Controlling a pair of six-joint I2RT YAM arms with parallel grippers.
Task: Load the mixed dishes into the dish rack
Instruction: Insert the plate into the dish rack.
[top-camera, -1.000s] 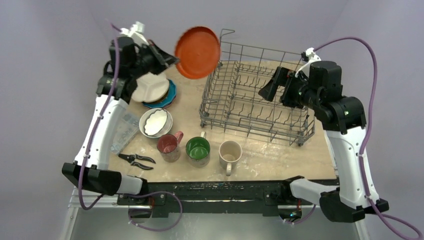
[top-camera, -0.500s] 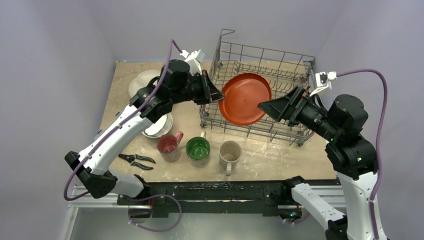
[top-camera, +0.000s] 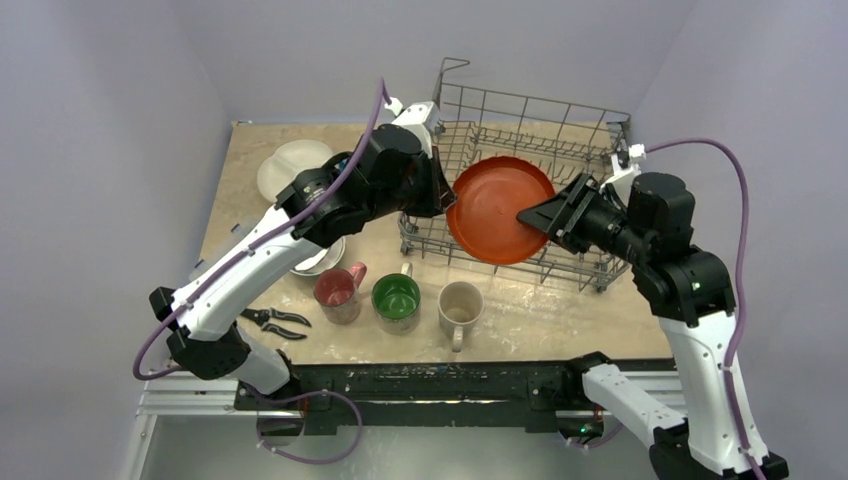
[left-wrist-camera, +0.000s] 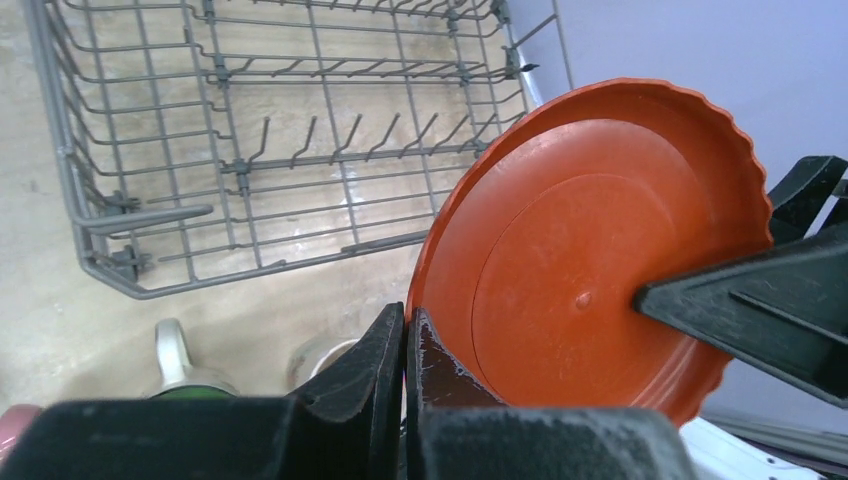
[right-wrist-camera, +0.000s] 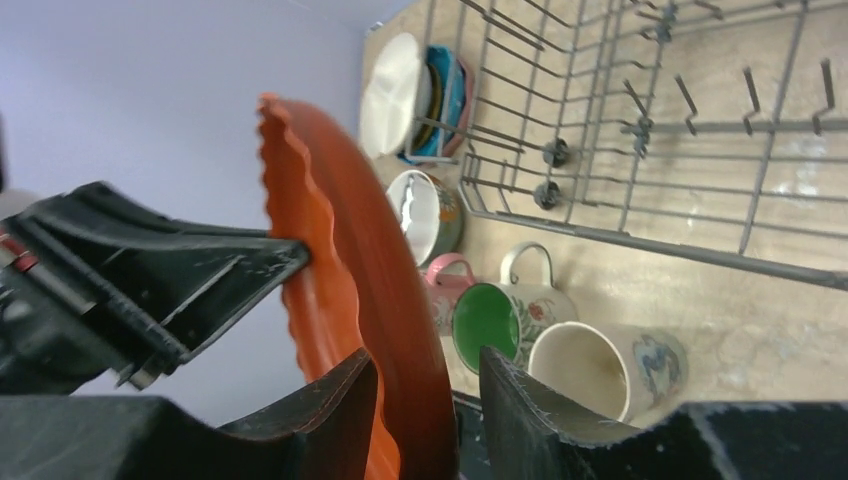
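An orange plate (top-camera: 495, 205) with a scalloped rim hangs roughly flat above the front of the grey wire dish rack (top-camera: 530, 100). My left gripper (top-camera: 447, 200) is shut on its left rim; in the left wrist view the jaws (left-wrist-camera: 408, 312) pinch the plate (left-wrist-camera: 600, 250) at its lower left edge. My right gripper (top-camera: 527, 215) straddles the opposite rim. In the right wrist view the plate (right-wrist-camera: 350, 260) is between that gripper's (right-wrist-camera: 425, 360) jaws, against one finger with a gap to the other.
Pink (top-camera: 337, 288), green (top-camera: 396, 298) and cream (top-camera: 460, 305) mugs stand in a row near the front. A white bowl (top-camera: 315, 258) lies partly under my left arm. A white divided plate (top-camera: 290, 165) tops a stack at back left. Pliers (top-camera: 272, 319) lie front left.
The left arm swung the orange plate from high at back left over to the rack's front. The right arm came in and its jaws have narrowed around the plate's right rim.
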